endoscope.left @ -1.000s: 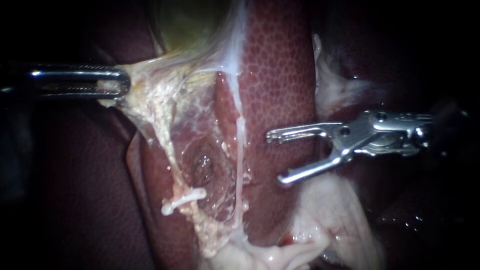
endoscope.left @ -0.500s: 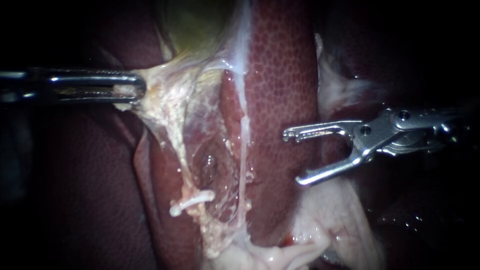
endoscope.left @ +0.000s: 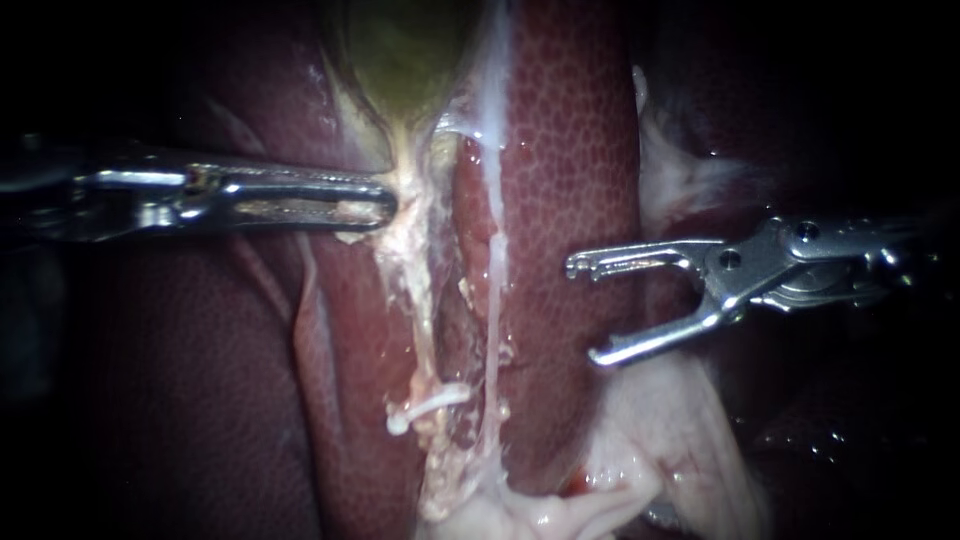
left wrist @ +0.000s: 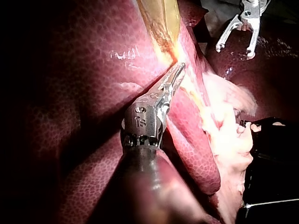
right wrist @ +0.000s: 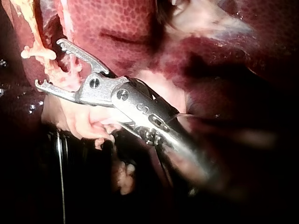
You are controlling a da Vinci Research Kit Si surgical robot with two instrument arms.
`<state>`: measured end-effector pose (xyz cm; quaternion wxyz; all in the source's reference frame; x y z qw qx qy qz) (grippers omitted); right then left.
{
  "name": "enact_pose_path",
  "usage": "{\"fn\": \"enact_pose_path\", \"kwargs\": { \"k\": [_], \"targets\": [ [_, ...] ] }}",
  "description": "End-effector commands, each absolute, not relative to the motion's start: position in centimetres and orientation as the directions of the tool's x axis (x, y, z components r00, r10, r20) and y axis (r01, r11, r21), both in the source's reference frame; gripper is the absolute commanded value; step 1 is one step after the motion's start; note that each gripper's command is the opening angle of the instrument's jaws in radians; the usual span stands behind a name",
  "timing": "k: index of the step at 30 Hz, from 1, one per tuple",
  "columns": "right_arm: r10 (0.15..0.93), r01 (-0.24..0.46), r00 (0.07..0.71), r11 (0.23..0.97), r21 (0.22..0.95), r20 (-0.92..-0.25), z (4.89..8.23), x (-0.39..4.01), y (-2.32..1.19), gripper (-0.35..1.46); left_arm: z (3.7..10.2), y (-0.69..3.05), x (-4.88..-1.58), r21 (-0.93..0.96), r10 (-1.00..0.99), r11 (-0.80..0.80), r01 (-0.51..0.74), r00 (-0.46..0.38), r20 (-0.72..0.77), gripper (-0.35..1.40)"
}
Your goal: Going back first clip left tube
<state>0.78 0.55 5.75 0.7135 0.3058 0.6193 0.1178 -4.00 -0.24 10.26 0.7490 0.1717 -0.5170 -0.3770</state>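
the liver (endoscope.left: 570,150) fills the scene, dark red and wet, and carries everything else. the gallbladder (endoscope.left: 400,60), greenish, sits at its upper edge. my left instrument (endoscope.left: 378,200) has its jaws closed on the pale tissue (endoscope.left: 408,225) just under the gallbladder and holds it taut. my right instrument (endoscope.left: 585,311) hangs over the broad red ridge of the liver, jaws wide apart, nothing in them. the left tube (endoscope.left: 420,300) runs from the left instrument's hold down the cleft in the liver to the fatty mass (endoscope.left: 530,510) at its lower edge. it lies well apart from the right instrument's jaws, with a thinner pale strand (endoscope.left: 492,300) between them. i judge the tube soft, slick, light and easy to tear, crusted with crumbly fat. its barer middle stretch looks the best place to take it, squarely across. a short white clip sits across it low down.
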Motion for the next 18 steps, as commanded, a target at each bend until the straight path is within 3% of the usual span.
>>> {"fn": "enact_pose_path", "kwargs": {
  "k": [1,18],
  "targets": [
    [0.547,0.21,0.205,0.785,0.582,-0.812,5.75,0.78,0.55,0.6,10.28,-0.25,-4.02,0.649,-0.744,0.655,0.387,0.182,0.643,-0.35],
    [0.547,0.21,0.204,0.785,0.582,-0.812,5.74,0.79,0.54,0.6,10.29,-0.25,-4.03,0.649,-0.744,0.656,0.386,0.183,0.643,-0.35]
  ]
}}
